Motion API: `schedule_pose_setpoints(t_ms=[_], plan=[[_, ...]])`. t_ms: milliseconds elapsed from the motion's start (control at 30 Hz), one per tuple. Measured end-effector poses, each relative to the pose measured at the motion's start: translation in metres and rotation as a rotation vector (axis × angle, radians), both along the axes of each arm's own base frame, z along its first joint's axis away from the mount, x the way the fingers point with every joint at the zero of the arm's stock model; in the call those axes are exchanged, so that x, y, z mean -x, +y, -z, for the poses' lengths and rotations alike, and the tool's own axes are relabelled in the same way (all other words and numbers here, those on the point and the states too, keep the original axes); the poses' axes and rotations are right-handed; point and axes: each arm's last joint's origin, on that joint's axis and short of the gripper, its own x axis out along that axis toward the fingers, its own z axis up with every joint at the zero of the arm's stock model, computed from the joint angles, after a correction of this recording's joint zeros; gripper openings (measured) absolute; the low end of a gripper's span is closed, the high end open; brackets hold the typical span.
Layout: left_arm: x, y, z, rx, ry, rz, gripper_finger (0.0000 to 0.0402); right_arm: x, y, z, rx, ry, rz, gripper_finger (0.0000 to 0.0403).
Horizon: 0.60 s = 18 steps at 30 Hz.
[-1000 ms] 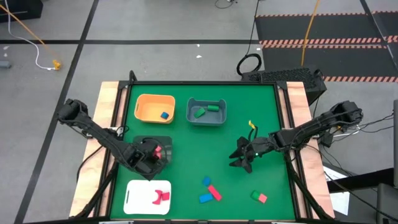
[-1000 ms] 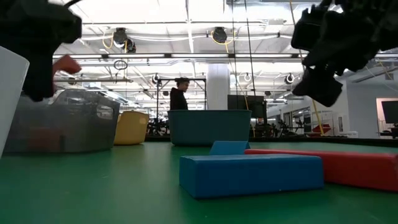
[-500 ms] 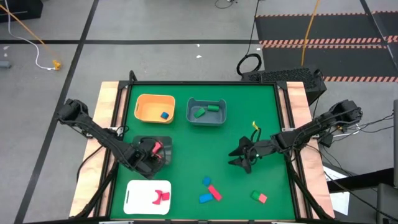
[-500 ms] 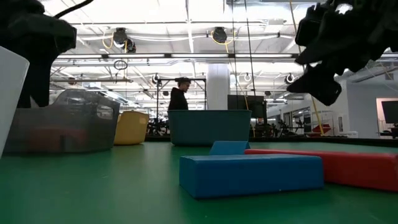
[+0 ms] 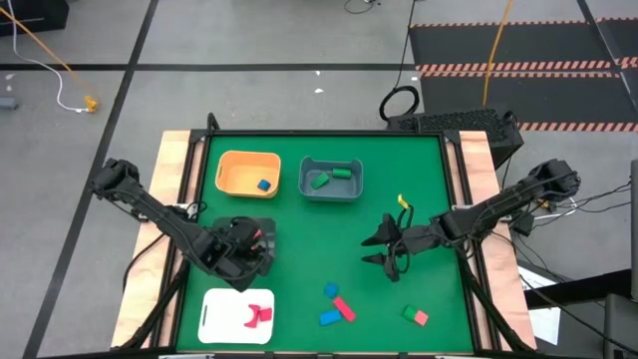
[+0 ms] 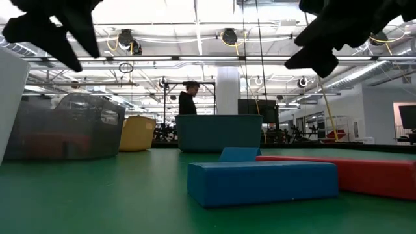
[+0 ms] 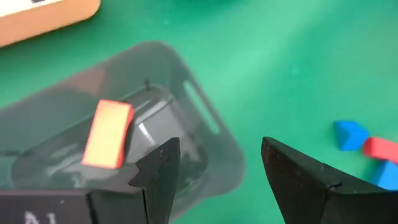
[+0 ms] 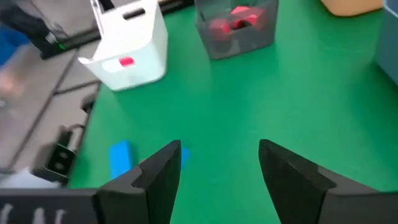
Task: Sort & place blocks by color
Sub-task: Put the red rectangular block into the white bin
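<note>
Since a second ago, the left end effector (image 5: 242,245) has released its red block (image 7: 107,133) into the dark bin (image 5: 261,231) at eight o'clock and is hovering open above it. The right end effector (image 5: 384,248), drifting from four o'clock toward centre, is hanging open and empty above the worktop (image 5: 299,249). Loose blocks (image 5: 337,308) are lying at five o'clock.

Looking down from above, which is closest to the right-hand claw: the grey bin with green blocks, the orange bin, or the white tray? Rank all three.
From the right gripper:
1. Grey bin, up-table, nearest.
2. White tray, at the near edge by the left arm.
3. Orange bin, at the far left corner.
The last two are too close to call.
</note>
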Motion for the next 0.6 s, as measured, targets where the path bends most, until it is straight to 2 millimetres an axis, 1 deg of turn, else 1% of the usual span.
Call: schedule_pose_setpoints(t_ms=[67,133,367,600], plan=[[-0.002,-0.001,-0.002,-0.011,-0.025,0.013,0.0227,0.001,0.002,0.001,-0.006,0.006,-0.004,0.0206],[-0.005,-0.002,-0.004,-0.009,-0.053,0.024,0.0227,-0.002,0.005,0.004,-0.048,0.010,0.016,0.0206],[-0.017,-0.003,-0.008,0.003,-0.134,0.079,0.0227,-0.015,0.027,0.033,-0.051,0.041,0.045,0.0206],[-0.029,-0.009,-0.016,0.006,-0.246,0.178,0.0227,-0.023,0.047,0.045,-0.133,-0.023,0.045,0.0206]])
